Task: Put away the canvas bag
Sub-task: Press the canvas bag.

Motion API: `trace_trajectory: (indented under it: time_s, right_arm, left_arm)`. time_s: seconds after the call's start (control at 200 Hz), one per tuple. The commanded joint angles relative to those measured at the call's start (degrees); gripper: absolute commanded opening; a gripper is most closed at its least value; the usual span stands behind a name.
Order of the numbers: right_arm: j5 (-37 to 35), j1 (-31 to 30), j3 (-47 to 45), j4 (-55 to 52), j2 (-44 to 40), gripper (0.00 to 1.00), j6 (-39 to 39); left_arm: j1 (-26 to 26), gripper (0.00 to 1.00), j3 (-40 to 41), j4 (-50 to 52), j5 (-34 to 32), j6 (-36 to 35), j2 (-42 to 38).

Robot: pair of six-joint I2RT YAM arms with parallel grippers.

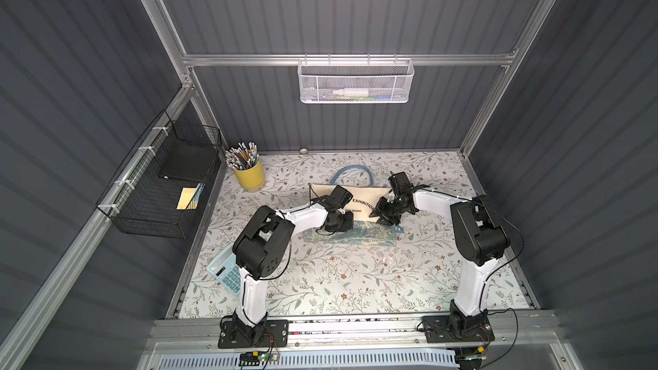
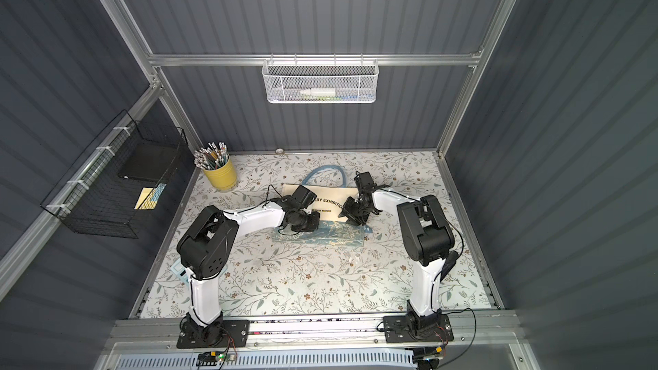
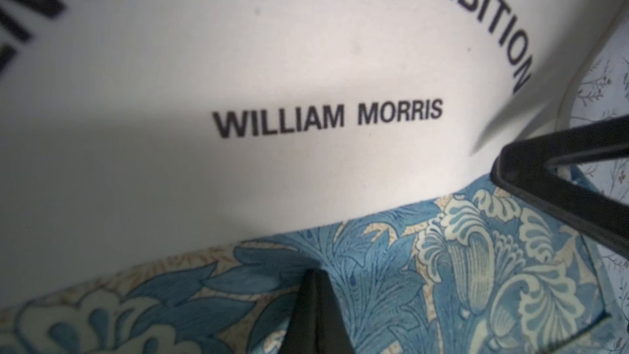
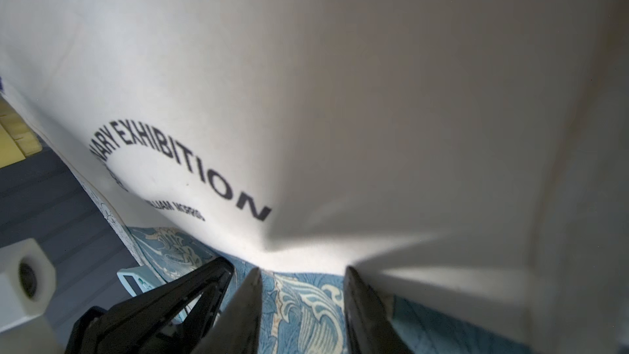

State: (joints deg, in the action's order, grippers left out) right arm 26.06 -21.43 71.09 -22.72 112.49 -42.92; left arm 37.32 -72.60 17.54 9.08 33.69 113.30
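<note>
Centrally in both top views find canvas bag buckled; low in left wrist view, left gripper clenched on its floral band; low in right wrist view, right gripper parted astride it; limp, light, so take rope handles.

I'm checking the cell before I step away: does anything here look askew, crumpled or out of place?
Yes: the canvas bag is not lying flat. Its floral band puckers where the left gripper pinches it, and the cream panel above buckles into a crease. No spill or tear shows.
</note>
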Motion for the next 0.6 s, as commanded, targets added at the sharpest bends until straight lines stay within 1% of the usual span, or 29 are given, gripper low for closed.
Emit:
trace_trajectory:
  time_s: [0.0,0.11,0.15,0.26,0.39,0.595]
  right_arm:
    - [-4.8,0.9,0.4,-3.5,0.6,0.42,3.6]
    - [-1.0,0.6,1.0,-2.1,-4.3,0.41,6.4]
    - [0.4,0.5,0.9,-1.5,-6.2,0.4,6.4]
    - [7.0,-0.8,-1.0,0.3,-9.4,0.37,5.1]
    - [11.8,-3.9,-3.0,-0.3,-9.0,0.36,5.0]
    - [13.1,-6.6,-5.5,0.7,-5.9,0.36,5.1]
  left_arm:
    - [0.3,0.0,1.8,5.2,-0.6,1.0,0.2]
    - [0.3,0.0,0.3,5.9,-0.9,1.2,0.2]
    - [0.3,0.0,-1.7,6.1,-0.9,1.2,0.3]
    - [0.3,0.0,-1.9,6.2,-1.2,1.2,0.8]
    - [0.3,0.0,-0.8,5.0,-1.2,2.0,0.8]
    - [0.3,0.0,-0.8,4.5,-1.2,2.3,0.8]
